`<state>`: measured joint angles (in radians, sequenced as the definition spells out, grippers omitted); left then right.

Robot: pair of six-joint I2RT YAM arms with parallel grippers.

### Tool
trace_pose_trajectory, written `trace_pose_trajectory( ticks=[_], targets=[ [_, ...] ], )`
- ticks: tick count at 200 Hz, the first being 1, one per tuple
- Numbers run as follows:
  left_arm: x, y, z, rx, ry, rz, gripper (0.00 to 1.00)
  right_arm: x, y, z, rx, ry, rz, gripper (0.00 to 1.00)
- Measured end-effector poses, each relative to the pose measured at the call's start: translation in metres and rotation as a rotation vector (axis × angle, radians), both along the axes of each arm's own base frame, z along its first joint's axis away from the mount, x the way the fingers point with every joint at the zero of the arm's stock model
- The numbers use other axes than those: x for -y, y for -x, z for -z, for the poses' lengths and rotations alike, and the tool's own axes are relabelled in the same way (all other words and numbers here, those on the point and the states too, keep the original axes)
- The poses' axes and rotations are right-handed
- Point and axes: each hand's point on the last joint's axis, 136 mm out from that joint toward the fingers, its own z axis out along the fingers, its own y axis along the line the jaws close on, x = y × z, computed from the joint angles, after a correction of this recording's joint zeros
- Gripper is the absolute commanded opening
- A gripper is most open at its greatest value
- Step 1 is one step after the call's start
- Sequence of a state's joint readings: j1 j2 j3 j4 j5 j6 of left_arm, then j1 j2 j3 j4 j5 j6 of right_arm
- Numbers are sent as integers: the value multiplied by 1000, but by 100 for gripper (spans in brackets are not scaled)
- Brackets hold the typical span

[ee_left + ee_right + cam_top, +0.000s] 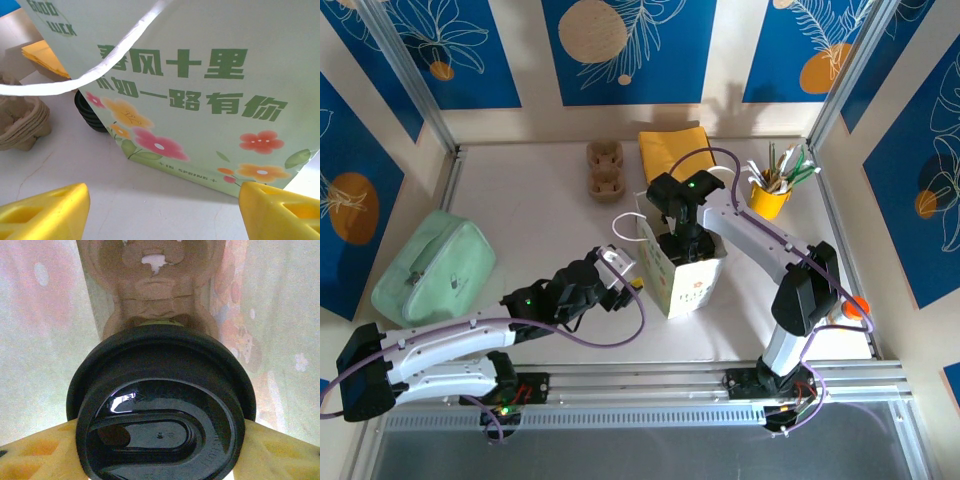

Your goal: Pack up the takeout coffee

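Inside the pale green flowered paper bag (pixel 692 283), the takeout coffee (pixel 162 405) shows from above as its glossy black lid; the lid hides the white cup body. My right gripper (pixel 160 455) reaches down into the bag (pixel 45 340), its yellow fingers (pixel 35 452) shut against the cup's sides just under the lid. A brown pulp carrier (pixel 155 285) lies below the cup on the bag's floor. My left gripper (pixel 165 210) stands open, well above the table, facing the bag's printed side (pixel 210 95) without touching it. The bag's white handle (pixel 100 67) loops in front of it.
A stack of pulp carriers (pixel 605 170) and a yellow cloth (pixel 675 150) lie at the back. A yellow cup of utensils (pixel 770 195) stands at the back right and a mint green pouch (pixel 435 265) at the left. Black lids (pixel 90 117) are stacked behind the bag's corner.
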<state>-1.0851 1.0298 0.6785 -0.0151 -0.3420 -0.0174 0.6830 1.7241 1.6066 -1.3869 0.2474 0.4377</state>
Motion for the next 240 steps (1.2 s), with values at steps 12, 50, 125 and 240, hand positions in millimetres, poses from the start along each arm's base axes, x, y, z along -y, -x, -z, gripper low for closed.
trace_pose_trajectory(
  ticks=[12, 50, 125, 240],
  targets=[
    [0, 0, 0, 0, 0, 0, 78, 0, 0, 2, -3, -5, 2, 55],
    [0, 0, 0, 0, 0, 0, 78, -1, -2, 4, -3, -16, 5, 55],
    [0, 0, 0, 0, 0, 0, 78, -1, -2, 10, -6, -17, -2, 55],
    [0, 0, 0, 0, 0, 0, 78, -2, -1, 18, -11, -17, -2, 55]
  ],
)
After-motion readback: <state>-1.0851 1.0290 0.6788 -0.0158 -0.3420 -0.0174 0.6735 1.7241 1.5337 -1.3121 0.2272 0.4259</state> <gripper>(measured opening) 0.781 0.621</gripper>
